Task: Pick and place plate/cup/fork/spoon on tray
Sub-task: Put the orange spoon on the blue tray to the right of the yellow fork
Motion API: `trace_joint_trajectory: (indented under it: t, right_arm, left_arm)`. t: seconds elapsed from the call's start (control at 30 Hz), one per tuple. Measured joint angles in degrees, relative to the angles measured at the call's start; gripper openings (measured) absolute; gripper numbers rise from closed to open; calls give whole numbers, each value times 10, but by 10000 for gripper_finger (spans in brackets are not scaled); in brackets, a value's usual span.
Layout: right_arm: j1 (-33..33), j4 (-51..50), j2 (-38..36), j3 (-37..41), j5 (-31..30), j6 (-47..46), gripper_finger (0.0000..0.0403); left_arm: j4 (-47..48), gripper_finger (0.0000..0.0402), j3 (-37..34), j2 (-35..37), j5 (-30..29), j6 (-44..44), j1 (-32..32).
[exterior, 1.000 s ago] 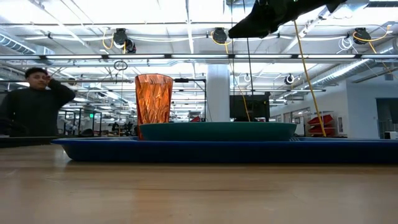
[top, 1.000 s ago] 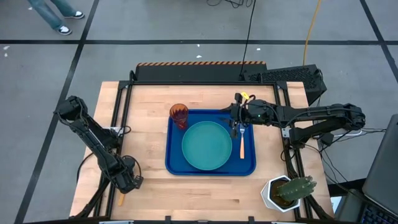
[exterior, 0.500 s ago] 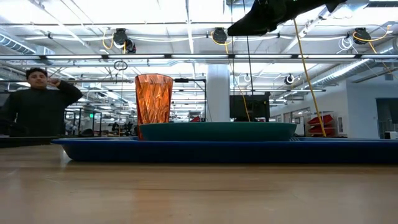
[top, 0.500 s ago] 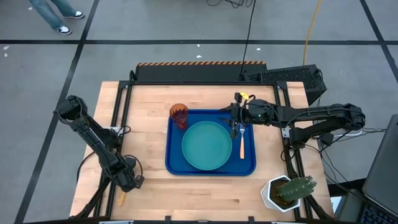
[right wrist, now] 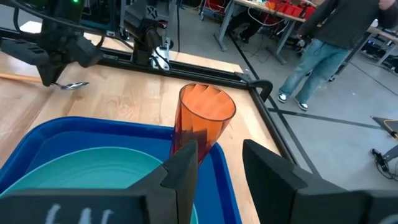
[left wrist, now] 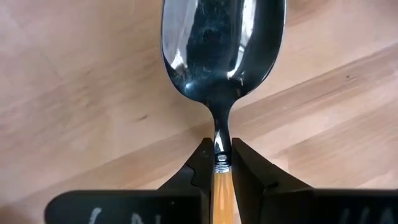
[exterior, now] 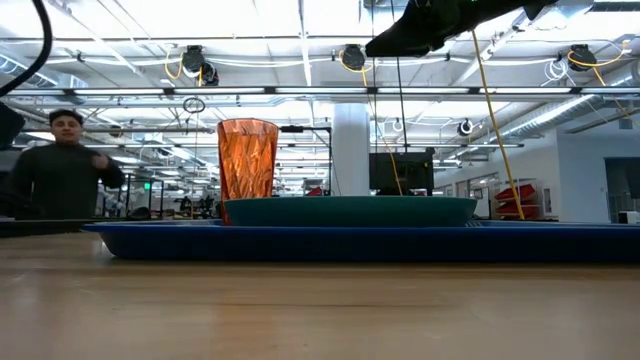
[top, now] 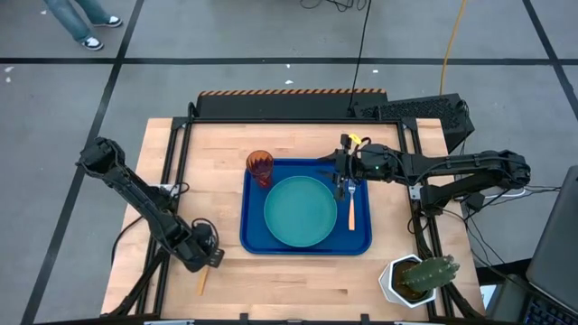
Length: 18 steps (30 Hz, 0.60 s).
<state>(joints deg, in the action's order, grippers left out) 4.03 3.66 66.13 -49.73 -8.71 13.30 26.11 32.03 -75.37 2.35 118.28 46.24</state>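
Left gripper pinching spoon near table's front-left, handle pointing away from tray. Tray sitting off to right, already holding cup, plate, fork. Right gripper hanging over tray's far edge, fingers apart, holding nothing.

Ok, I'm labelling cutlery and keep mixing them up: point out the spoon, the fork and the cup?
spoon (left wrist: 222, 46): left wrist view, on the silver bowl.
fork (top: 351, 213): high view, on the orange handle.
cup (exterior: 246, 158): low view, on the ribbed amber wall.
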Motion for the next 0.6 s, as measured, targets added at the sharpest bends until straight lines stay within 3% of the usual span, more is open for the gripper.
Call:
trace_joint_trajectory:
  t: [0.13,0.33,0.5,0.6]
  right_arm:
    - [0,0,0,0,0,-1,121]
    - [0,-1,0,0,-1,-5,121]
    - [0,-5,0,0,-1,-6,121]
    - [0,-6,0,0,-1,-10,121]
  left_arm:
    - [5,31,6,0,-13,-25,-6]
    - [42,31,42,1,-104,-63,-9]
    - [131,31,90,1,-147,-97,-10]
    - [166,31,123,1,-203,-132,-9]
